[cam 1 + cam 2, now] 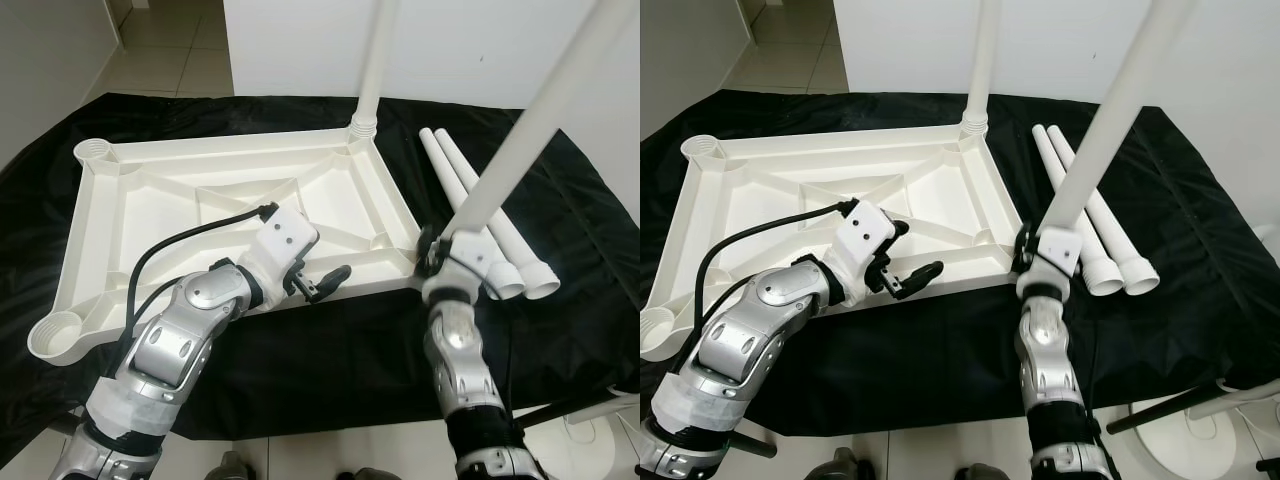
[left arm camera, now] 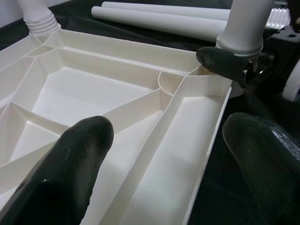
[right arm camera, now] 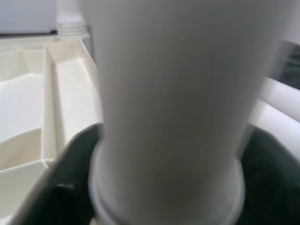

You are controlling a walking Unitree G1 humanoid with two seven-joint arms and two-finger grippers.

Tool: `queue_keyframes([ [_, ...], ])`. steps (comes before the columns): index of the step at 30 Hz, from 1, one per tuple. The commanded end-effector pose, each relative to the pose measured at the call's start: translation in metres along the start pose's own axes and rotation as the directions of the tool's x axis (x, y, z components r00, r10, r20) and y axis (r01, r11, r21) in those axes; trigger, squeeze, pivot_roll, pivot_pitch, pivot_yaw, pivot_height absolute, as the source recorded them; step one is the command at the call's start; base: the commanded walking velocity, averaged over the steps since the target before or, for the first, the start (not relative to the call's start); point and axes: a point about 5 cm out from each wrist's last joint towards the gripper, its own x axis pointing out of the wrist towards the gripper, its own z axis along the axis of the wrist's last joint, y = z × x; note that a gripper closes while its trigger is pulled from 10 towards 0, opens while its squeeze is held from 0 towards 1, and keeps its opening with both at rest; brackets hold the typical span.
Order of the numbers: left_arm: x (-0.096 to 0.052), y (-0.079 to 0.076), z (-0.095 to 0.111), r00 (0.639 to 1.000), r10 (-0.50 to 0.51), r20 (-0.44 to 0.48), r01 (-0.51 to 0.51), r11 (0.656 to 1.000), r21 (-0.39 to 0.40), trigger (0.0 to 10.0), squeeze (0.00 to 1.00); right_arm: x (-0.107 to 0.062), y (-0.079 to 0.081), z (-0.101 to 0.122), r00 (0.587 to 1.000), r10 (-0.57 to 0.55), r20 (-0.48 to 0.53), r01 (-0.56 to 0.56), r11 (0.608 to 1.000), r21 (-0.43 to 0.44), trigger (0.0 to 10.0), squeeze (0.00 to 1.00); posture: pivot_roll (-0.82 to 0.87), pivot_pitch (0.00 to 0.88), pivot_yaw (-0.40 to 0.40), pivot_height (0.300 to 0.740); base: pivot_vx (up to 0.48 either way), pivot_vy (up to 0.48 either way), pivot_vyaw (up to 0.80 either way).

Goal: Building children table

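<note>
A white plastic tabletop (image 1: 150, 205) lies upside down on a black cloth, its ribs facing up. One white leg (image 1: 375, 60) stands upright in its far right corner socket. My right gripper (image 1: 432, 252) is shut on a second white leg (image 1: 520, 140), which leans up and to the right with its lower end at the near right corner socket (image 2: 206, 72). My left gripper (image 1: 320, 283) is open, its fingers (image 2: 77, 154) straddling the tabletop's near rim (image 2: 206, 136). Two more legs (image 1: 475, 205) lie side by side on the cloth to the right.
The black cloth (image 1: 330, 350) covers the low work surface. Empty round sockets sit at the far left corner (image 1: 95, 152) and near left corner (image 1: 55, 335). A white wall stands behind, with tiled floor (image 1: 170, 50) at the far left.
</note>
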Motion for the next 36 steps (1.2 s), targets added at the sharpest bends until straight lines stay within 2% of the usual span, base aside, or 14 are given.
queue_keyframes([
  [1, 0.000, -0.002, 0.000, 1.000, 0.021, -0.001, -0.021, 1.000, 0.000, 10.0, 0.00, -0.004, -0.017, -0.009, 0.999, -0.015, -0.030, 0.015, 1.000, -0.005, 10.0, 1.00, -0.04, 0.058, -0.020, 0.740, 0.000, 0.000, 0.00],
  [4, 0.002, -0.006, 0.000, 1.000, 0.011, 0.000, -0.011, 1.000, -0.005, 10.0, 0.00, -0.002, -0.025, 0.001, 0.999, 0.014, 0.038, -0.013, 1.000, -0.016, 10.0, 1.00, -0.05, 0.056, -0.020, 0.740, 0.000, 0.000, 0.00],
  [9, 0.004, -0.012, 0.001, 1.000, -0.008, 0.007, 0.008, 1.000, -0.011, 10.0, 0.00, 0.002, -0.037, 0.009, 0.996, 0.049, 0.079, -0.045, 0.997, -0.057, 10.0, 1.00, -0.05, 0.052, -0.019, 0.740, 0.000, 0.000, 0.00],
  [10, 0.005, -0.014, 0.002, 1.000, -0.016, 0.009, 0.016, 1.000, -0.012, 10.0, 0.00, 0.003, -0.037, 0.011, 0.992, 0.094, 0.086, -0.088, 0.994, -0.067, 10.0, 0.00, -0.05, 0.049, -0.015, 0.740, 0.000, 0.000, 0.00],
  [12, 0.005, -0.014, 0.002, 1.000, -0.016, 0.009, 0.016, 1.000, -0.012, 10.0, 0.00, 0.003, -0.037, 0.011, 0.992, 0.094, 0.086, -0.088, 0.994, -0.067, 10.0, 0.00, -0.05, 0.049, -0.015, 0.740, 0.000, 0.000, 0.00],
  [16, 0.008, -0.018, 0.002, 1.000, -0.026, 0.007, 0.026, 1.000, -0.008, 10.0, 0.00, 0.005, -0.038, 0.017, 0.974, 0.204, 0.103, -0.196, 0.977, -0.081, 10.0, 0.00, -0.05, 0.045, -0.012, 0.740, 0.000, 0.000, 0.00],
  [19, 0.009, -0.019, 0.002, 1.000, -0.029, 0.006, 0.029, 1.000, -0.005, 10.0, 0.00, 0.006, -0.038, 0.018, 0.967, 0.233, 0.105, -0.224, 0.971, -0.087, 10.0, 0.00, -0.06, 0.043, -0.011, 0.740, 0.000, 0.000, 0.00],
  [22, 0.013, -0.026, 0.004, 0.999, -0.052, 0.013, 0.052, 0.999, -0.004, 10.0, 0.00, 0.012, -0.039, 0.025, 0.930, 0.349, 0.113, -0.336, 0.934, -0.120, 10.0, 0.00, -0.06, 0.039, -0.003, 0.740, 0.000, 0.000, 0.00],
  [31, 0.014, -0.028, 0.007, 0.998, -0.063, 0.021, 0.063, 0.998, -0.003, 10.0, 0.00, 0.023, -0.044, 0.037, 0.887, 0.445, 0.124, -0.426, 0.892, -0.152, 10.0, 0.00, -0.06, 0.035, 0.003, 0.740, 0.000, 0.000, 0.00],
  [33, 0.014, -0.027, 0.007, 0.998, -0.063, 0.021, 0.064, 0.998, -0.001, 10.0, 0.00, 0.029, -0.045, 0.043, 0.854, 0.505, 0.120, -0.485, 0.859, -0.166, 10.0, 0.00, -0.06, 0.034, 0.004, 0.740, 0.000, 0.000, 0.00],
  [36, 0.014, -0.027, 0.007, 0.998, -0.063, 0.021, 0.063, 0.998, 0.001, 10.0, 0.00, 0.032, -0.046, 0.047, 0.840, 0.530, 0.119, -0.507, 0.843, -0.179, 10.0, 0.00, -0.06, 0.034, 0.004, 0.740, 0.000, 0.000, 0.00],
])
